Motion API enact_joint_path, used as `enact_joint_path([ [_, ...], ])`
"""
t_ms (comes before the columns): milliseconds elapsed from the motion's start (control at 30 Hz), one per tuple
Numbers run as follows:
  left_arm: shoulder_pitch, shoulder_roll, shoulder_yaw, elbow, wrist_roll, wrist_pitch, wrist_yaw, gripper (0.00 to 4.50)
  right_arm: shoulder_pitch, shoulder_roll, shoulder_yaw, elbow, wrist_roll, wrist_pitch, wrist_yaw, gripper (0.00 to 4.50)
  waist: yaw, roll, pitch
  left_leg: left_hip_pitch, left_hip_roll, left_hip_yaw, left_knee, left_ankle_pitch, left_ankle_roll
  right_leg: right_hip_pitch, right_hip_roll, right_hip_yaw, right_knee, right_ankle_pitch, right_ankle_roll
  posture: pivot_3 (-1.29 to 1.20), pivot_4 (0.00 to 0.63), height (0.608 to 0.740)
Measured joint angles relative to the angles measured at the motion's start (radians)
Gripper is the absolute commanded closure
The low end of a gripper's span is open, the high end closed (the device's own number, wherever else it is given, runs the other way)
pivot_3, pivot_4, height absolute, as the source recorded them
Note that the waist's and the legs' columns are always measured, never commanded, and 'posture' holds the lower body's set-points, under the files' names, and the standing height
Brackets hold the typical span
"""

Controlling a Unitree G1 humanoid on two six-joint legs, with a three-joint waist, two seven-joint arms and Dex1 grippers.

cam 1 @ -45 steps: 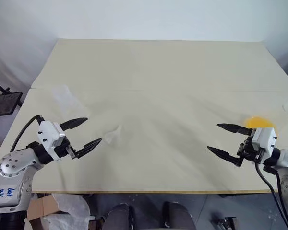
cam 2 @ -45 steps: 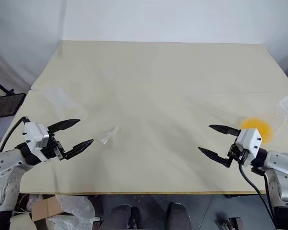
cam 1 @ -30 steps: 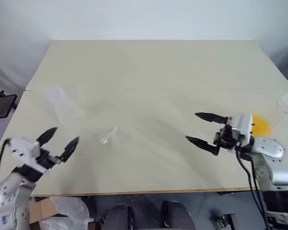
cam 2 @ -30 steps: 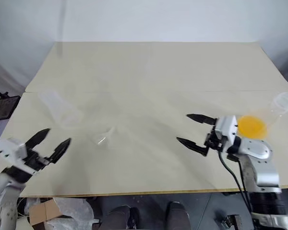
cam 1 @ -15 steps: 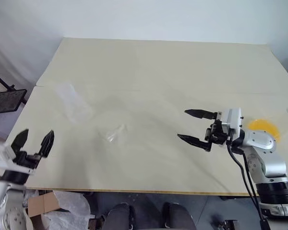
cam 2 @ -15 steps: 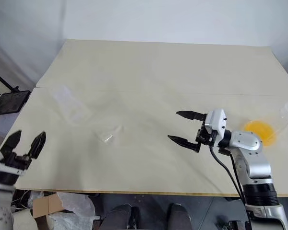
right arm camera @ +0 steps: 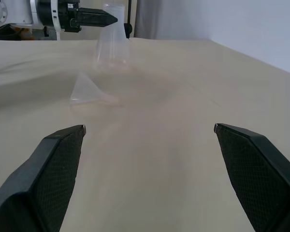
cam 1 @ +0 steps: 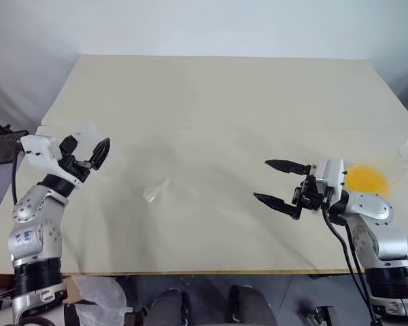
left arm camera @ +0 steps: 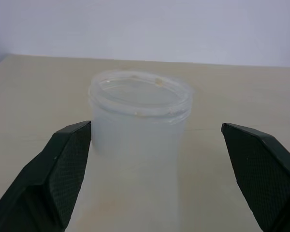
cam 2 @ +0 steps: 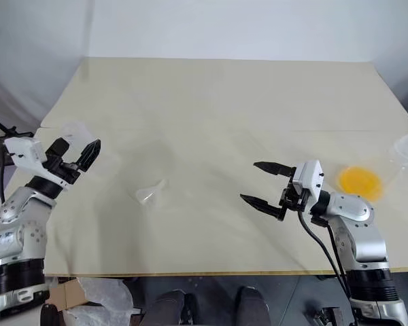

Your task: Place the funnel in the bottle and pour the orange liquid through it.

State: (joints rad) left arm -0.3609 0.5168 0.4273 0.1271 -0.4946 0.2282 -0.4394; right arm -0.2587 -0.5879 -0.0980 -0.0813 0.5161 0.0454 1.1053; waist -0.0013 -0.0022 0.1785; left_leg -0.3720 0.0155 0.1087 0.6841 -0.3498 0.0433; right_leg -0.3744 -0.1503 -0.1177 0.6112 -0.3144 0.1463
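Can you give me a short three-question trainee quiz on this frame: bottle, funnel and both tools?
1. True or false: the left tool is closed on the small transparent conical plastic bottle.
2. How does the small clear plastic funnel sit? A) upright in the bottle's mouth B) lying on the table between the two arms C) held by the right tool
3. Fill in: the translucent orange liquid sits in a clear vessel near the robot's ____ arm.

Key:
1. False: its fingers stand open on either side of the bottle's neck.
2. B
3. right
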Motion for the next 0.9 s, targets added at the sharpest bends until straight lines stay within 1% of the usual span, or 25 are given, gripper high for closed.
enact_joint_path([
  [100, -0.037, 0.000, -0.008, 0.044, 0.021, -0.014, 0.002, 0.00, 0.000, 0.004, 0.006, -0.002, -0.001, -0.001, -0.007, 0.03, 0.002, 0.000, 0.000, 0.000, 0.000, 0.000, 0.000, 0.000, 0.000, 0.000, 0.000, 0.000, 0.000, 0.000, 0.000, 0.00, 0.150, 0.740],
  [200, -0.069, 0.000, -0.019, 0.086, 0.038, -0.035, -0.002, 0.55, 0.003, 0.010, 0.007, -0.002, -0.004, -0.004, -0.011, 0.00, 0.002, -0.001, 0.000, 0.000, -0.001, -0.001, 0.000, 0.000, 0.000, 0.000, 0.000, 0.000, 0.000, 0.000, 0.000, 0.00, 0.150, 0.740],
  [367, -0.077, 0.005, -0.021, 0.098, 0.056, -0.064, -0.012, 2.01, 0.014, 0.013, 0.007, -0.002, -0.011, -0.006, -0.020, 0.00, 0.001, -0.001, 0.000, 0.000, 0.000, -0.001, 0.000, 0.000, 0.000, 0.000, 0.000, 0.000, 0.000, 0.000, 0.000, 0.00, 0.150, 0.740],
  [400, -0.079, 0.009, -0.022, 0.103, 0.058, -0.065, -0.016, 2.13, 0.014, 0.014, 0.007, -0.002, -0.012, -0.007, -0.023, 0.00, 0.000, -0.001, 0.000, 0.000, 0.000, -0.001, 0.000, 0.000, 0.000, 0.000, 0.000, 0.000, 0.000, 0.000, 0.000, 0.00, 0.150, 0.740],
  [667, -0.087, 0.017, -0.031, 0.104, 0.048, -0.052, -0.087, 2.13, 0.045, 0.022, 0.003, -0.012, -0.021, -0.024, -0.050, 0.00, 0.003, -0.001, 0.001, 0.000, -0.001, -0.001, 0.000, 0.000, 0.000, 0.000, 0.000, 0.000, 0.000, 0.000, 0.000, 0.00, 0.150, 0.740],
  [800, -0.197, -0.001, -0.126, 0.042, 0.020, -0.013, -0.175, 2.13, 0.097, 0.008, -0.052, -0.069, -0.021, -0.027, -0.087, 0.00, 0.025, -0.003, 0.002, -0.003, -0.001, -0.002, 0.003, 0.000, 0.000, 0.000, 0.000, -0.001, 0.000, 0.000, 0.001, 0.00, 0.150, 0.740],
  [900, -0.304, -0.045, -0.208, 0.007, 0.002, 0.015, -0.248, 2.13, 0.167, -0.008, -0.131, -0.139, -0.013, -0.024, -0.127, 0.00, 0.035, -0.003, 0.002, -0.004, -0.002, -0.004, 0.003, 0.000, 0.001, 0.000, 0.000, -0.002, 0.000, 0.001, 0.001, 0.00, 0.150, 0.740],
])
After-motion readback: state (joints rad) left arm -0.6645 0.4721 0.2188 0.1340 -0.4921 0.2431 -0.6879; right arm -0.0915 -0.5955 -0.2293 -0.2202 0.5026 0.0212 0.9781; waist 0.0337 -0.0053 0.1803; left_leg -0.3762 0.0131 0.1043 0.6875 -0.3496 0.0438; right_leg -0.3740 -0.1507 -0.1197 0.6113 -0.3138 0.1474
